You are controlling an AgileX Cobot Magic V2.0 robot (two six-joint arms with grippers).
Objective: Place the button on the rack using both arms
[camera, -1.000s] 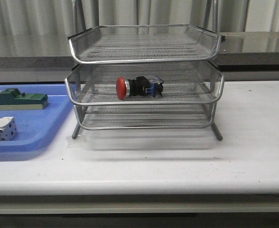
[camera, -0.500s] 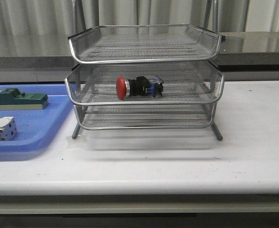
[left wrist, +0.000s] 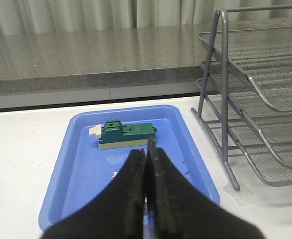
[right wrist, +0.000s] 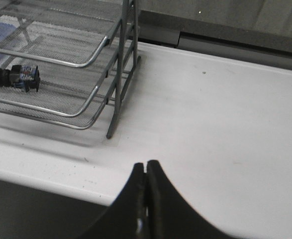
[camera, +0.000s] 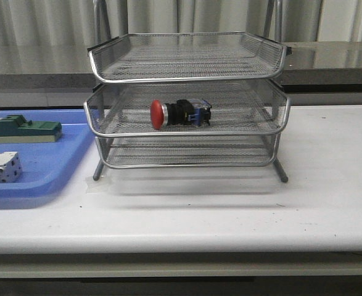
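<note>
The small push-button w/ red mushroom cap, black body & blue rear [camera: 179,113] lies on its side in the middle tier of the three-tier silver wire-mesh rack [camera: 187,132], red cap toward the robot's left, blue end toward the right, roughly centred on the mesh & not touching the chrome rim. Rack stands on the white surface [camera: 230,209]; top & bottom tiers hold nothing visible. Just left of the rack sits a flat blue plastic tray [camera: 51,179] w/ a green block [camera: 26,129] & a white terminal block [camera: 0,168] in it, apart from each other. Left gripper [left wrist: 146,164] is held back in front of the blue tray, jaws clenched together, nothing between them. Right gripper [right wrist: 146,172] is held back & high, away from the rack's right leg, jaws likewise pressed together & holding nothing.
</note>
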